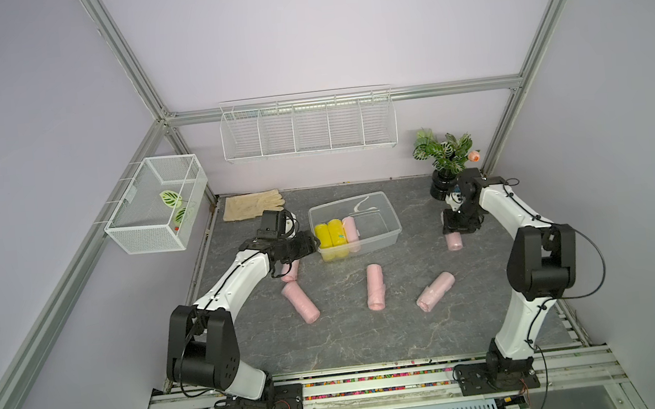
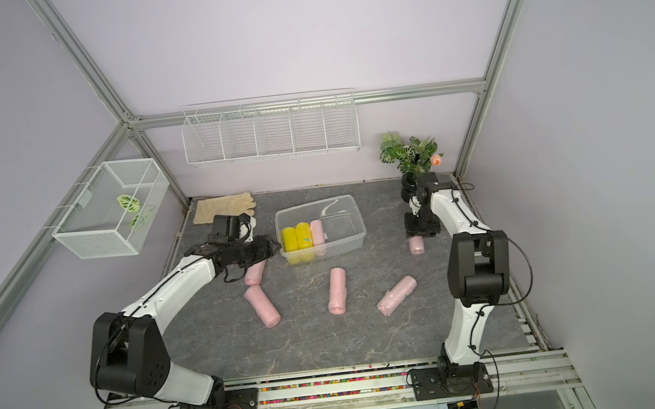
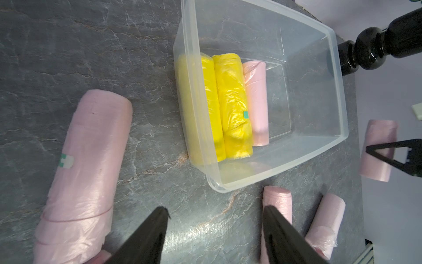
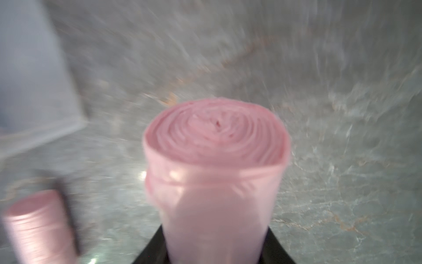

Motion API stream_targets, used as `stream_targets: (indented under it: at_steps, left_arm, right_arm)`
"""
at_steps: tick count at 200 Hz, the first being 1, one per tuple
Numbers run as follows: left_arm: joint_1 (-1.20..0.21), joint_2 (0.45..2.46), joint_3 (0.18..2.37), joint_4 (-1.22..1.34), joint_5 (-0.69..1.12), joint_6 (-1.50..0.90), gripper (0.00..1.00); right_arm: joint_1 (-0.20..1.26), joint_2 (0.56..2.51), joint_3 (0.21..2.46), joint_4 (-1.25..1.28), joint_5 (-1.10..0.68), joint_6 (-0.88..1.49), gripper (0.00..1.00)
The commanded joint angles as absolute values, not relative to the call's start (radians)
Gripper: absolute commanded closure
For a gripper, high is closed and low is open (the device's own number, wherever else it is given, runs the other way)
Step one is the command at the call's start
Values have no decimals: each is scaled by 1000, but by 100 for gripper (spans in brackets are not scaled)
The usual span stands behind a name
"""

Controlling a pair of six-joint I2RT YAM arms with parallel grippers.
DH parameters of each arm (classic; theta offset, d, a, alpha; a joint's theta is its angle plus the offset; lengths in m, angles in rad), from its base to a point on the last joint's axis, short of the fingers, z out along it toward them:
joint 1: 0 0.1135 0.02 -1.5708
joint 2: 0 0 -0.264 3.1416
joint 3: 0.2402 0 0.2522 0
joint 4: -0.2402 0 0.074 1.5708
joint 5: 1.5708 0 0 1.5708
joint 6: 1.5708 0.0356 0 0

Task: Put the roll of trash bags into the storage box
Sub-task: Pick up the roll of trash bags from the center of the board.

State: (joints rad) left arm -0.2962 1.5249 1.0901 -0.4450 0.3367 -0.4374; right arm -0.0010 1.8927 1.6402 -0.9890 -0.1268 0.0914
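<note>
- The right gripper point(image 1: 458, 229) is pinching the held pink roll point(image 1: 454, 241) of trash bags, its jaws pressing against the roll's two sides. In the right wrist view, the roll's spiralled end point(image 4: 215, 130) is pointing away from the jaws, and the picture is showing motion blur.
- This roll is sitting outside the storage box point(image 1: 386, 230), well to its right and above the grey marbled table point(image 1: 330, 336). It is not touching the table.
- The left gripper point(image 3: 214, 209) is hovering with its jaws spread and nothing between them. In both top views it is sitting just beside the box's left end wall.
- Inside the box, two yellow rolls point(image 1: 331, 236) and the boxed pink roll point(image 1: 351, 231) are lying side by side at the left end, each touching its neighbour.
- Four more pink rolls are lying loose on the table in front of the box:
  - the shaded roll point(image 1: 290, 269) is lying partly hidden beneath the left gripper;
  - the left roll point(image 1: 300, 302) is lying just in front of it;
  - the middle roll point(image 1: 375, 287) is lying near the centre;
  - the right-hand roll point(image 1: 435, 291) is lying slantwise further right.
- A beige glove point(image 1: 252, 205) is lying flat at the table's back left corner.
- A potted plant point(image 1: 444, 153) is standing at the back right, just behind the right arm's wrist.
- A long wire rack point(image 1: 308, 127) is hanging on the back wall, and a wire-mesh basket point(image 1: 158, 203) is hanging on the left frame.
</note>
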Motion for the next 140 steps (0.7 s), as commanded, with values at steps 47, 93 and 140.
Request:
stream_targets:
  at_steps: [47,93,140]
  left_arm:
    - [-291,1508,1123,-467,316,-425,30]
    - [-290,1503,1121,-463,320,-438,30]
    - [-289,1486,1103,-469,310,-434,29]
  right_arm:
    - [178,1925,1928,-968,-283,232,57]
    - [295,2115,2168,-928,-307,312,58]
    - [377,2295,2319,-948,-295,339,58]
